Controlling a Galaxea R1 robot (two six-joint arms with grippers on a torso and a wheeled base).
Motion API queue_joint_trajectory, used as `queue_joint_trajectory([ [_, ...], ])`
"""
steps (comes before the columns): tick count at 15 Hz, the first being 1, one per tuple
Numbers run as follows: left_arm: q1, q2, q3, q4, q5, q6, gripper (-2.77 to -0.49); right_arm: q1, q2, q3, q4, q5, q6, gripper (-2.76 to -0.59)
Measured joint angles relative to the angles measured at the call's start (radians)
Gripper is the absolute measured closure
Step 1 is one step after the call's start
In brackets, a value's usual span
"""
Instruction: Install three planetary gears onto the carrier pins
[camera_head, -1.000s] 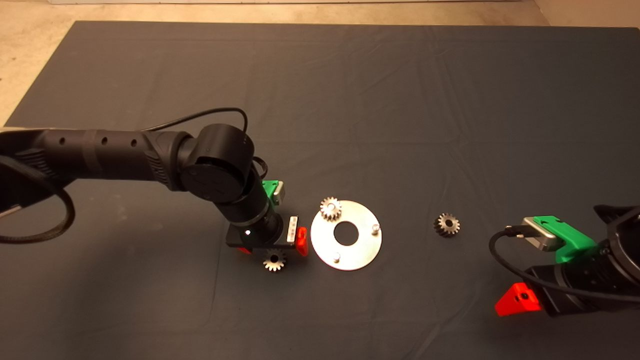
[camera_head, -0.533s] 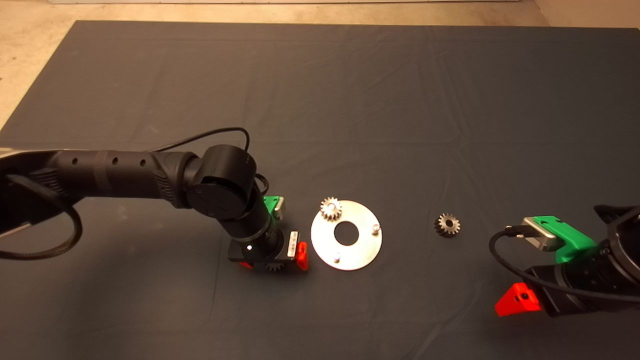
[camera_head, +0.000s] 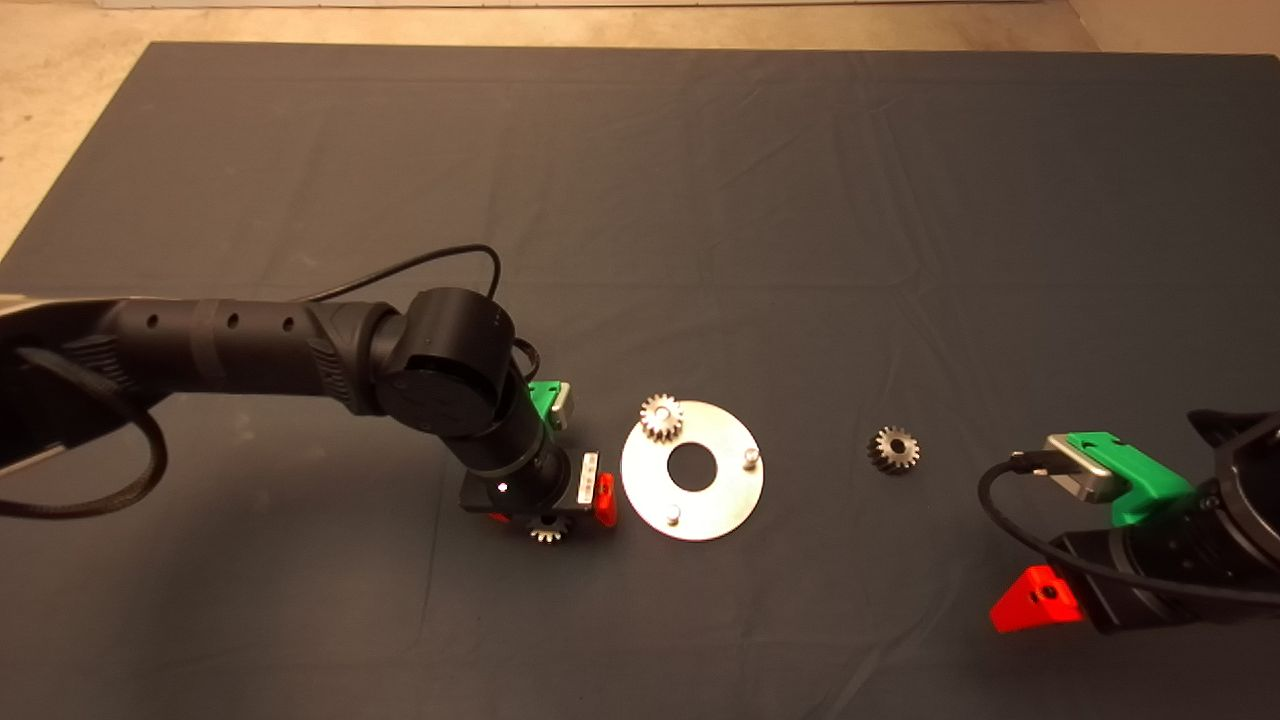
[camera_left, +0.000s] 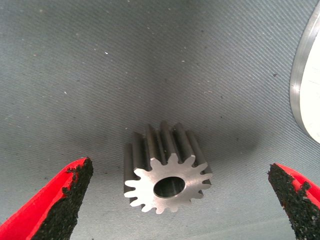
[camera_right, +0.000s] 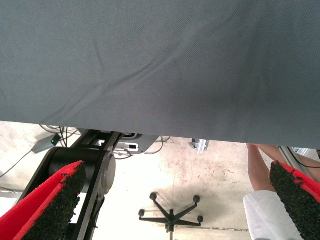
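Since a second ago your left arm has sunk a little over the loose silver gear (camera_head: 548, 529), so the left pincer (camera_head: 550, 505) now stands closer above it, where it was already over it; half a second ago the gear was almost wholly covered, and now a little more of its toothed edge shows below the wrist. Nothing else on the surface has shifted.

In the left wrist view you can see that silver gear (camera_left: 167, 175) lying on the dark mat (camera_head: 700, 200) between the two red fingers (camera_left: 60, 205), which are spread wide and stand well clear of it on both sides. That pincer holds nothing. The rim of the disc (camera_left: 306, 85) shows at the edge of that view, near the gear but not touching it.

The disc (camera_head: 720, 500) lies flat on the mat just beside the left pincer. One silver gear (camera_head: 661, 416) already sits on a carrier pin at the disc's far edge. Two carrier pins stand bare: one (camera_head: 751, 456) on the side toward the right arm, one (camera_head: 674, 515) at the near edge. The darker gear (camera_head: 894, 449) lies on the mat between the disc and the right arm, apart from both.

Your right pincer (camera_head: 1040, 600) waits at the lower right, its fingers (camera_right: 50, 205) spread apart and empty; its wrist view looks past the mat edge to the floor, a chair base and a person's leg.
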Motion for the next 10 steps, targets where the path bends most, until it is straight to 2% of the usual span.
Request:
queue_joint_trajectory([
  [3,0.000,0.000,0.000,0.000,0.005,0.000,-2.37,0.000,0.000,0.000,0.000,0.000,0.000,-2.73],
  [4,0.000,0.000,0.000,0.001,0.013,0.000,-2.26,0.000,0.000,0.000,0.000,0.000,0.000,-2.73],
  [6,0.000,-0.001,0.000,0.001,0.026,0.000,-2.22,0.000,0.000,0.000,0.000,0.000,0.000,-2.73],
  [8,0.000,-0.003,0.000,0.001,0.028,0.000,-2.09,0.000,0.000,0.000,0.000,0.000,0.000,-2.73],
  [10,0.000,-0.003,0.000,0.001,0.039,0.000,-2.09,0.000,0.000,0.000,0.000,0.000,0.000,-2.73],
])
